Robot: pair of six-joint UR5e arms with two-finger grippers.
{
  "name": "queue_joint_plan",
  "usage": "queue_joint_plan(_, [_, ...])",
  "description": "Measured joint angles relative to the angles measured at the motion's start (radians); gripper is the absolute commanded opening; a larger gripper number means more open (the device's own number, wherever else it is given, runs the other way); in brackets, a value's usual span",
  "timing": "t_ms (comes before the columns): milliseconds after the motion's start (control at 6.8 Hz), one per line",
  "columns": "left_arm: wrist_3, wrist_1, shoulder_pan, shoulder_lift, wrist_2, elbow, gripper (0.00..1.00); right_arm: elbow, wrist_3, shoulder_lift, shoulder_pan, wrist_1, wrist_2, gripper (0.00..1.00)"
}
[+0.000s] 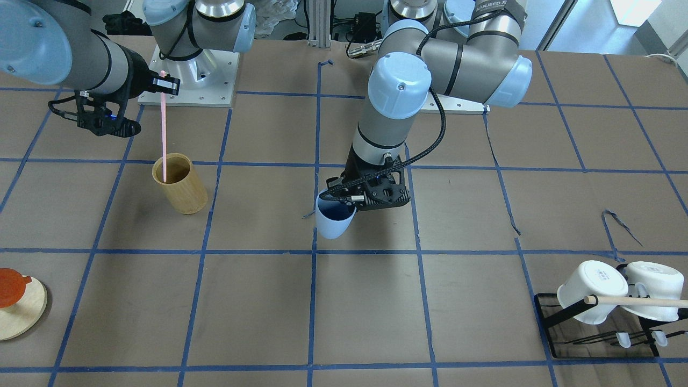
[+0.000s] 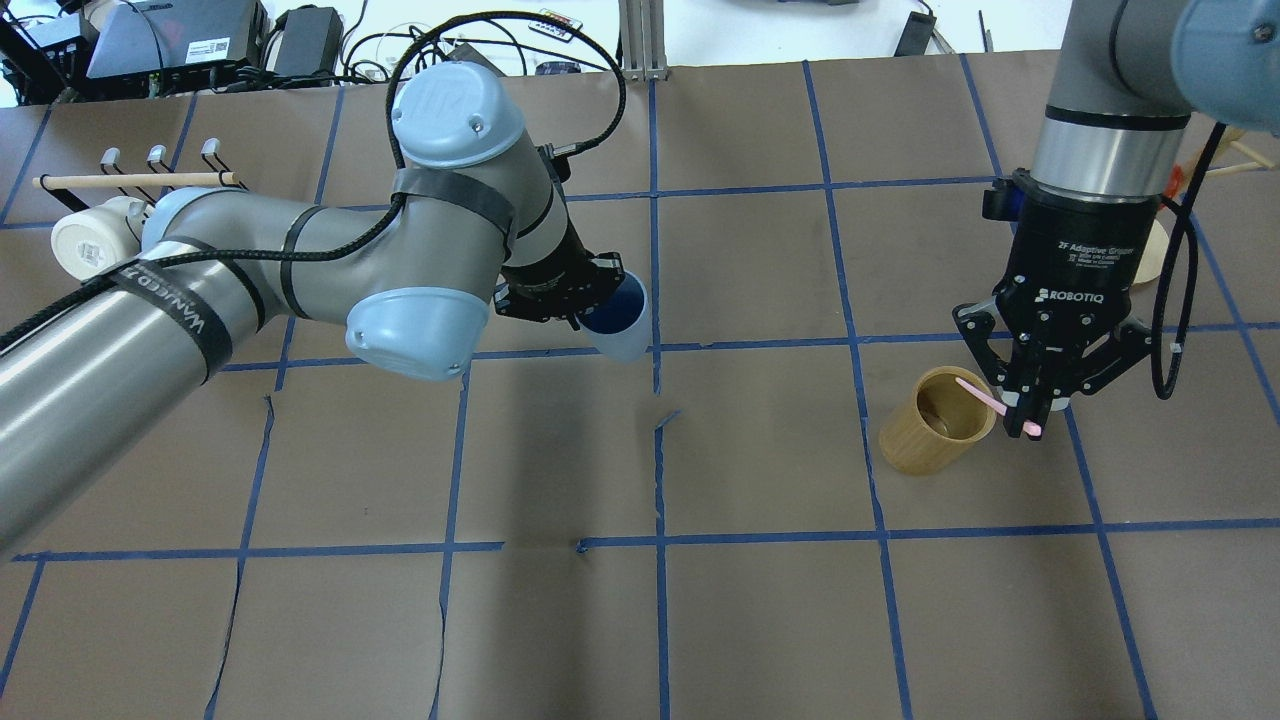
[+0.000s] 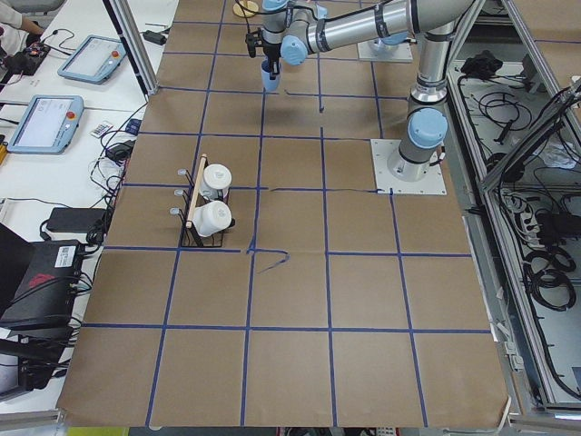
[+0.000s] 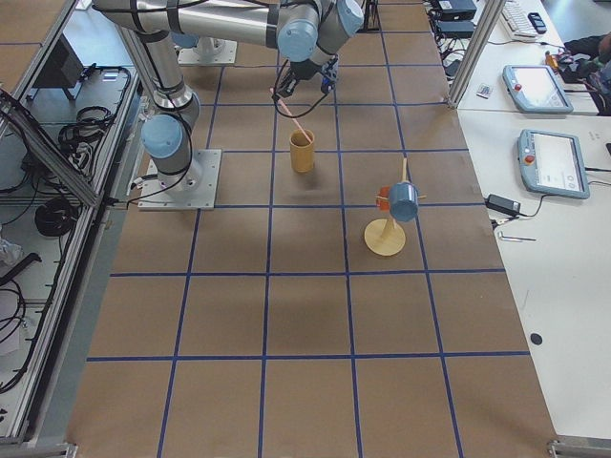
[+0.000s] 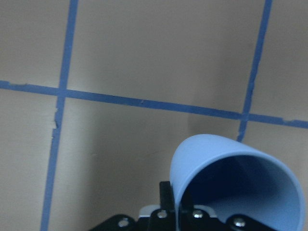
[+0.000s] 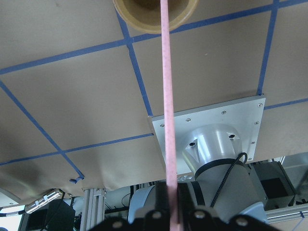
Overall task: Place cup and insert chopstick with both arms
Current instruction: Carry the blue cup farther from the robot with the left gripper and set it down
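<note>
My left gripper point(image 1: 348, 200) is shut on the rim of the light blue cup point(image 1: 333, 221) and holds it tilted just over the table's middle. The cup also shows in the overhead view point(image 2: 620, 320) and the left wrist view point(image 5: 231, 178), its dark blue inside empty. My right gripper point(image 2: 1030, 420) is shut on the upper end of the pink chopstick point(image 1: 163, 134). The stick hangs nearly upright, its lower end inside the tan bamboo cylinder point(image 1: 180, 184). In the right wrist view the stick point(image 6: 166, 96) runs down into the cylinder's mouth point(image 6: 139, 14).
A black rack with two white mugs point(image 1: 591, 290) and a wooden dowel point(image 1: 639, 302) stands on the robot's left side. A round wooden stand point(image 1: 21, 314) with an orange piece sits on its right side. The arms' base plates point(image 1: 215, 80) are at the robot's edge.
</note>
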Motion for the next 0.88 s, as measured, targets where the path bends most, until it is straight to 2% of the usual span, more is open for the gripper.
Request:
queue_joint_plan(441, [-0.032, 0.033, -0.018, -0.116, 0.041, 0.117, 0.0, -0.015, -0.005, 0.031, -0.022, 0.038, 0.001, 0.15])
queue_joint_plan(882, [-0.04, 0.061, -0.031, -0.188, 0.045, 0.148, 0.0, -0.02, -0.011, 0.06, -0.024, 0.058, 0.027, 0.14])
